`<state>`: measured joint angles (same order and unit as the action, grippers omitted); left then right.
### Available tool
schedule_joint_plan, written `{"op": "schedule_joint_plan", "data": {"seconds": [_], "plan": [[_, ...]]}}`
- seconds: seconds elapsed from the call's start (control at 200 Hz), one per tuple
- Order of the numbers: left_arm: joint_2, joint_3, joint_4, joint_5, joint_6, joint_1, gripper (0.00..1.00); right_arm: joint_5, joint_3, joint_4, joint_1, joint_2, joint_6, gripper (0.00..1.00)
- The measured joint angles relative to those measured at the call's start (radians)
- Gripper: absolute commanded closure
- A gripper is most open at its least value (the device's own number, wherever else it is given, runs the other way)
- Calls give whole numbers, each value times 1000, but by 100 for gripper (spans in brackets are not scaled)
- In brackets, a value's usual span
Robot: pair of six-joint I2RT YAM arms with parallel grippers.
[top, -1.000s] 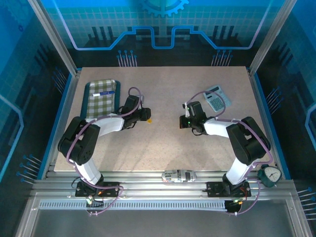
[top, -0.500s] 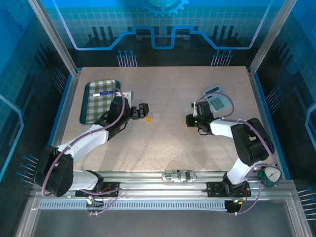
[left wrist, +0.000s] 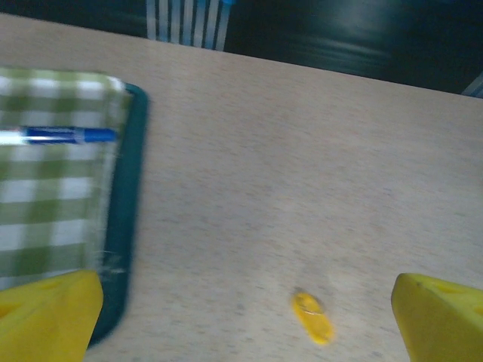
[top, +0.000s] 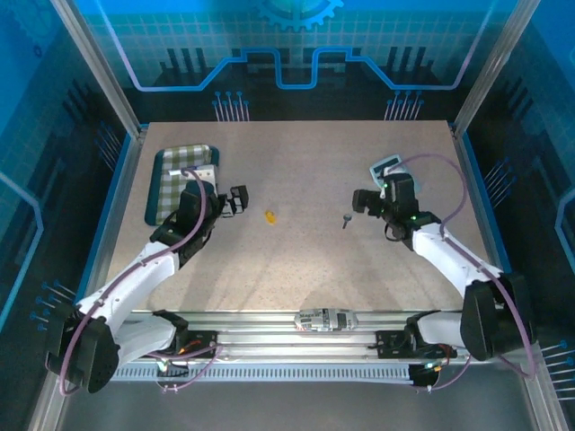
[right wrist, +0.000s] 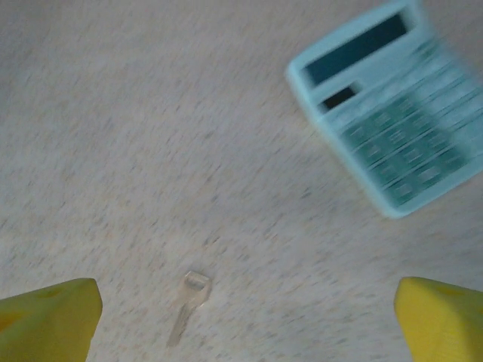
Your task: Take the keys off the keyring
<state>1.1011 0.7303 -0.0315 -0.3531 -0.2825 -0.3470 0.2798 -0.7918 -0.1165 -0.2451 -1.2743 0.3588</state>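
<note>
The left gripper (top: 239, 198) is opened wide and nothing is held in it; in the left wrist view its yellow fingers (left wrist: 47, 313) are seen far apart, with bare table between them. The right gripper (top: 358, 201) is spread wide in the same way and is also empty.

The keyring (top: 269, 215) lies on the table between the two grippers, nearer to the left one. The key (top: 345, 220) lies apart from it, near the right gripper, so the separation is judged to be done already.

The step in hand is judged to be the retreat of both arms. It is done well if the jaws are kept open and raised clear of the table, so that neither small piece is caught or dragged. The right arm should be kept off the calculator (right wrist: 389, 139) just behind it.

By count there are one key, one keyring, one calculator, one checked tray (left wrist: 130, 226) and one blue pen (left wrist: 64, 136) lying on it.
</note>
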Motion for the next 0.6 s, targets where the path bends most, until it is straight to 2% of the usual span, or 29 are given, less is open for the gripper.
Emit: {"op": "schedule_joint_plan", "data": {"seconds": [0.14,0.285,0.365,0.455,0.6], "plan": [[-23,-48,24,-142,119,47,1,230,12,60,-5,37,-99,0],[-14,-219,178,-177,209,165,1,369,226,391,-5,6,-250,0],[51,-307,309,-175,227,211,1,379,334,577,-5,-84,-309,0],[161,-376,486,-149,254,222,1,373,402,756,-6,-216,-366,0],[336,-417,777,-82,291,222,1,304,405,867,3,-251,-404,0]]}}
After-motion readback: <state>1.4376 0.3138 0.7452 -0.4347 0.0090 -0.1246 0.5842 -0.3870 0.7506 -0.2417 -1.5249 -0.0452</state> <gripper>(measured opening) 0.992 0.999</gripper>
